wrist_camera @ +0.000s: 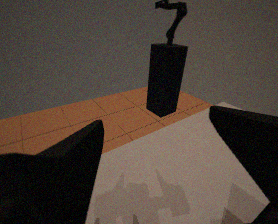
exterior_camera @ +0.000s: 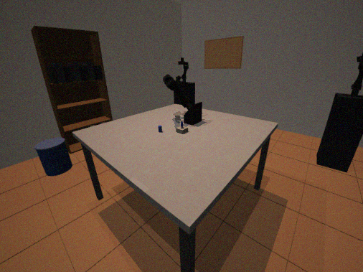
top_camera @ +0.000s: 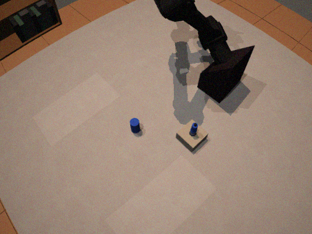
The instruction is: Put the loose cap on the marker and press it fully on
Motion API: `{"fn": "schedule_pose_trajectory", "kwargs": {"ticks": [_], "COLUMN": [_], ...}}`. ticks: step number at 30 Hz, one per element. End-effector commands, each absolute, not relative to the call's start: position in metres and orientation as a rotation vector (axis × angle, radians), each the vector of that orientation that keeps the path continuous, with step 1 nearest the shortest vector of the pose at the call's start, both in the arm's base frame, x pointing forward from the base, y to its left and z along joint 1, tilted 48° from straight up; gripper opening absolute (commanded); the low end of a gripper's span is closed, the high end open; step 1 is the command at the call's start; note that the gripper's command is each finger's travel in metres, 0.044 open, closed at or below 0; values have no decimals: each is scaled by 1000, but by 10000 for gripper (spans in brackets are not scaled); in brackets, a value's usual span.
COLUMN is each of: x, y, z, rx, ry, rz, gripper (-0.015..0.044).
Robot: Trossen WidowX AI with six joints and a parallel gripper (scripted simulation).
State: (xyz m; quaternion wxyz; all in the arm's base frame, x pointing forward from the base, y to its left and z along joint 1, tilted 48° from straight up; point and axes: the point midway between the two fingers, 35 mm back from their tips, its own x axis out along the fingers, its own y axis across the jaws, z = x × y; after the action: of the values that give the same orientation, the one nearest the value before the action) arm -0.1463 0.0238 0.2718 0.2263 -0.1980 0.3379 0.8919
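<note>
On the pale square worktop (top_camera: 77,175), the short blue cylindrical cap (top_camera: 134,125) stands upright near the middle, well apart from the beige square holder block (top_camera: 191,137). The slim blue marker (top_camera: 193,128) stands upright in that block. The black pincer (wrist_camera: 157,150) hangs above the worktop's far side, jaws wide, gripping nothing.

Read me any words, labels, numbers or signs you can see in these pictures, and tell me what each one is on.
No text can be read in any view.
Cap: plain blue, no print.
Marker and holder block: no label visible.
Wall board: blank orange panel.
Shelf boxes: green patches, too small and blurred to tell whether they carry writing.
Bin: no marking visible.
</note>
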Motion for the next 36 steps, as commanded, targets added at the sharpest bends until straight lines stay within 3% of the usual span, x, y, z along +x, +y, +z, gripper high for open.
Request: {"fn": "schedule_pose_trajectory", "kwargs": {"ticks": [1,6,13,21,36], "x": [-147,-162,-158,-120,60], "y": [22,-27,-108,-180,-268], "z": [272,271,260,251,211], "rx": [-554,-758,-1052,-1261,-1329], "ry": [926,754,427,16,-1302], "rz": [2467,2676,2973,3221,3598], "gripper": [374,245,245,245,245]}}
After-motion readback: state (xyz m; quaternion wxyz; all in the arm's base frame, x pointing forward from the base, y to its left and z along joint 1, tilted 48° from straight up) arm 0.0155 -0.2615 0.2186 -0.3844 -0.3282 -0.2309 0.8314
